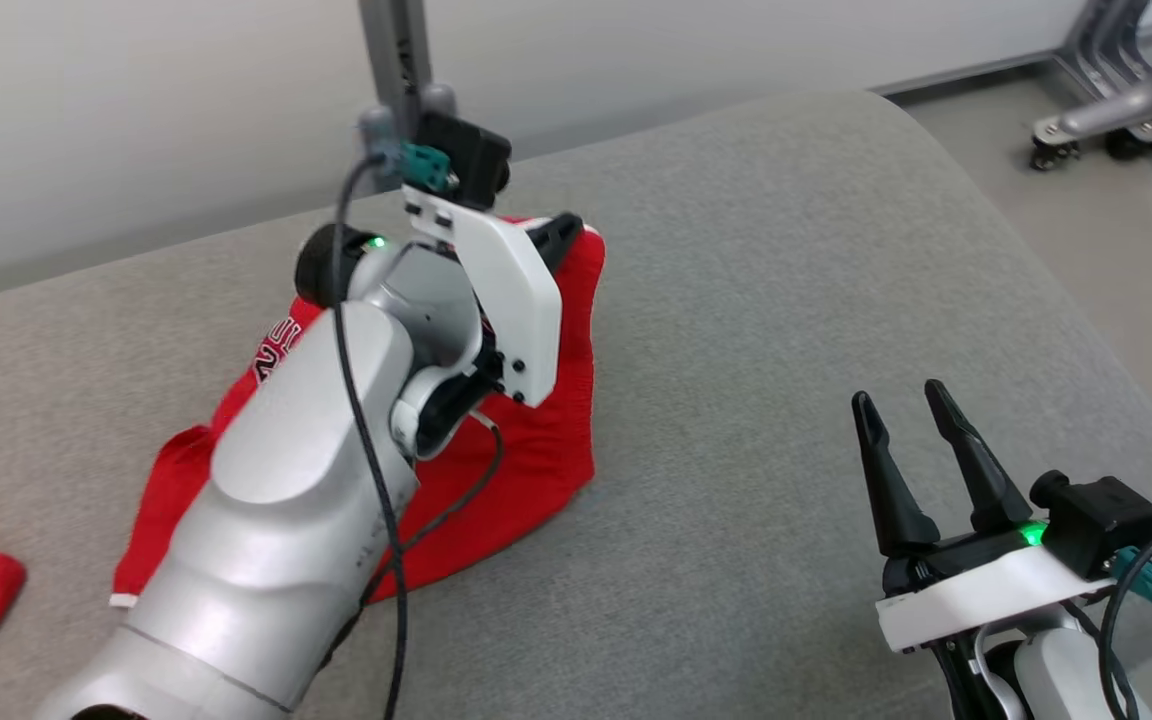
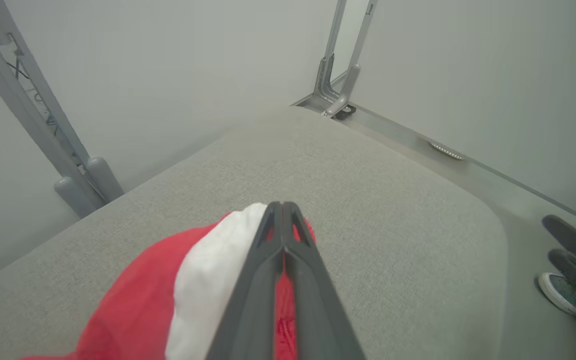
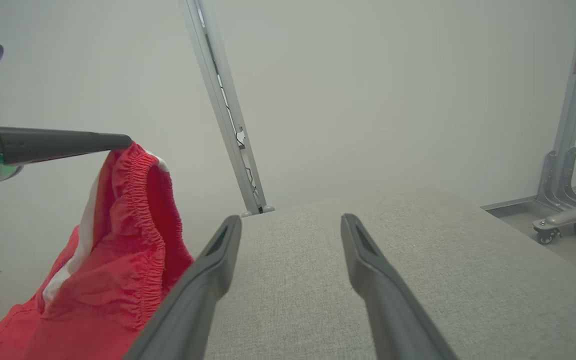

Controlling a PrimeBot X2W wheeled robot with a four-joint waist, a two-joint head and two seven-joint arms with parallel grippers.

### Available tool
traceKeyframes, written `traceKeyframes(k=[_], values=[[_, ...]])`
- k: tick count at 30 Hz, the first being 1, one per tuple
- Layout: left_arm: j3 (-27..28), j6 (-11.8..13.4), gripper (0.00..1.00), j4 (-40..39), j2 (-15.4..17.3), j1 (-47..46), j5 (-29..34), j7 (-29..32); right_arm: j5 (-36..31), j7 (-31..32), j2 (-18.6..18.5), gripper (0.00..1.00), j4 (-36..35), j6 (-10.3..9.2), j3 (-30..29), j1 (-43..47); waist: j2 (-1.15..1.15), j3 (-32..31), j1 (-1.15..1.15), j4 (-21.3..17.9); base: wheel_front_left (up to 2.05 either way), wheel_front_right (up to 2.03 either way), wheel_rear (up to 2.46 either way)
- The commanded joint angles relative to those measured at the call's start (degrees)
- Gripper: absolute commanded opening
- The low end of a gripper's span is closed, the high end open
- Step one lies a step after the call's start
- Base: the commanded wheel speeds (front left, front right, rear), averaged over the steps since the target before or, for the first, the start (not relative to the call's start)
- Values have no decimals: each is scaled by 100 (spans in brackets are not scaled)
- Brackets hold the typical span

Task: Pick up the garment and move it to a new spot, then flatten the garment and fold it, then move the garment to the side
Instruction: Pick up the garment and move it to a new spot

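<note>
While right fingers (image 1: 888,480) gape, left fingers (image 2: 255,300) pinch the ruched, red-and-white garment (image 1: 548,440).

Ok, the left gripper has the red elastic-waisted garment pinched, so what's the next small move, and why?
Probably lower the left gripper and open it to lay the garment down: it is shut on the waistband of the red elastic-waisted garment, and its lower part lies on the grey upholstered cushion. The right gripper stands open, apart.
</note>
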Motion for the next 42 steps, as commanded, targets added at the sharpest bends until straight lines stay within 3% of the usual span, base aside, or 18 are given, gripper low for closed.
traceKeyframes(k=[1, 5, 18, 19, 20, 21, 33, 42], values=[[-67, -27, 0, 139, -17, -61, 42, -99, 11, -10, -16, 100, -13, 13, 22, -63, 0, 156, 0, -214, 0, 0, 0], [-600, -63, 0, 834, -129, -193, -32, -605, 46, -10, 20, 100, 37, 13, 130, -150, 0, 284, 0, -504, 0, 0, 0], [-2312, 87, 0, 1560, -138, -467, -1195, -1145, 108, -10, 141, 100, 196, 13, 333, -320, 0, 488, 0, -908, 0, 0, 0], [-2404, 71, 28, 1587, -136, -490, -1291, -1144, 105, -10, 139, 100, 200, 13, 323, -321, 0, 498, 0, -893, 0, 0, 0], [-2496, 63, 75, 1587, -135, -536, -1375, -1179, 101, -10, 136, 100, 202, 13, 300, -323, 0, 507, 0, -864, 0, 0, 0], [-2581, 61, 100, 1571, -137, -573, -1466, -1217, 92, -10, 132, 100, 214, 13, 284, -319, 0, 505, 0, -825, 0, 0, 0], [-3254, 208, 100, 1449, -136, -1066, -2043, -1749, -8, -10, -35, 100, 186, 13, 155, -266, 0, 291, 0, -168, 0, 0, 0], [-3061, 348, 100, 1839, -135, -1084, -2175, -2844, -47, -10, -240, 100, 122, 13, -103, -72, 0, 72, 0, 493, 0, 0, 0]])
